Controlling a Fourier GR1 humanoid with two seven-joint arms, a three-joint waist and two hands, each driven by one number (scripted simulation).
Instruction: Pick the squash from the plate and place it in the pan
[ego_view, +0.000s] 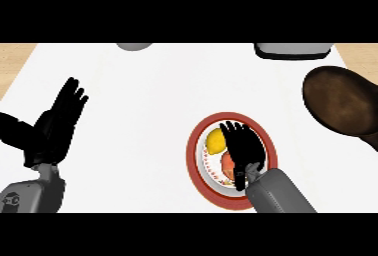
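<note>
A red-rimmed white plate (198, 131) sits right of the counter's middle. On it lie a yellow squash (214, 142) and, closer to me, an orange-red item (228, 164), both partly hidden. My right hand (245, 146) hovers over the plate with straight fingers pointing away, just right of the squash; contact cannot be judged. The dark brown pan (339, 101) lies at the right edge, far right of the plate. My left hand (59, 120) rests open at the left, fingers up.
A grey round object (133, 46) peeks in at the top edge. A dark-rimmed grey appliance (291, 50) stands at the top right. Wooden strips (15, 62) border the white counter on both sides.
</note>
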